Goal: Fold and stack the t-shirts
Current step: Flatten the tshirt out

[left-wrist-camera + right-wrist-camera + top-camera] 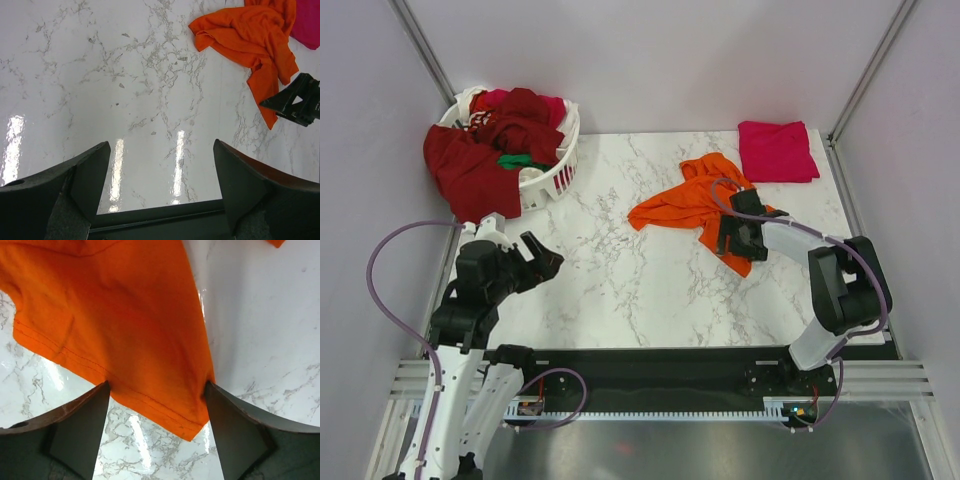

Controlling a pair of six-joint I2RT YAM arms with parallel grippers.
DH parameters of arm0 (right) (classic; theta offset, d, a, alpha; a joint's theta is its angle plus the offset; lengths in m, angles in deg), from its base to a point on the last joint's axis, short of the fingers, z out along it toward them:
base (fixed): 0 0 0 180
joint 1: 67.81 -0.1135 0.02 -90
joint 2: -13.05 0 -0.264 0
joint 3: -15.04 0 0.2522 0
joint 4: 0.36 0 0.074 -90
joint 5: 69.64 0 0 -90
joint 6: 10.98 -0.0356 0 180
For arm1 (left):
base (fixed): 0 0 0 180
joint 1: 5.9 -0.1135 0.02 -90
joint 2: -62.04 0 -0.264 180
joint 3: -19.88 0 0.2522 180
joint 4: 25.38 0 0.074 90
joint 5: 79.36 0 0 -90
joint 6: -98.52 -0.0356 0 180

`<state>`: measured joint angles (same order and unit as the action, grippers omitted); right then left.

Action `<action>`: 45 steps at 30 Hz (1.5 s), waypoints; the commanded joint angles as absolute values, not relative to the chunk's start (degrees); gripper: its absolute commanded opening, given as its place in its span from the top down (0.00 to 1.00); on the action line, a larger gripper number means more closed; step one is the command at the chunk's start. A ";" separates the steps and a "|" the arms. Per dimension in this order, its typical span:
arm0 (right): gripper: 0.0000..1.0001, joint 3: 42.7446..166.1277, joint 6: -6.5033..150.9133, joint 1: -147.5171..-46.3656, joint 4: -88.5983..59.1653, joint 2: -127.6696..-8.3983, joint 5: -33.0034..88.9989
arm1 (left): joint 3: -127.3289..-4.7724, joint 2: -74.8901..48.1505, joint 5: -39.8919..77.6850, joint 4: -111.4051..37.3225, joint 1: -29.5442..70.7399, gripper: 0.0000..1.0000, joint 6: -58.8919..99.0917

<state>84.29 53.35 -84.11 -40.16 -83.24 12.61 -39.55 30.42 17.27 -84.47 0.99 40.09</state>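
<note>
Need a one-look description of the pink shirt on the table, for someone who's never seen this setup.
Start at the marble table and go to its far right corner, across from the white basket of clothes at the far left. The magenta-pink shirt lies there as a flat, roughly square bundle, while the orange shirt next to it is crumpled and sprawled.

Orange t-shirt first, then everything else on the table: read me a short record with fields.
orange t-shirt: crumpled, unfolded, right of centre
pink t-shirt: folded, far right corner
basket: far left, dark red t-shirts spilling over its rim
left gripper: open, empty, over the table
right gripper: open, jaws either side of the orange t-shirt's hem
</note>
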 commanded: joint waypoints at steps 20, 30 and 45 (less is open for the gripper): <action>1.00 72.84 51.07 -84.08 -37.94 -65.10 18.75 | -61.10 -28.95 8.34 -61.56 20.82 0.08 38.41; 1.00 66.60 51.25 -84.16 -40.14 -56.21 25.80 | -82.72 -51.42 9.58 -59.98 21.17 0.14 30.41; 1.00 68.18 52.48 -84.16 -40.14 -59.46 26.16 | -76.68 -50.47 12.57 -59.98 21.17 0.38 32.07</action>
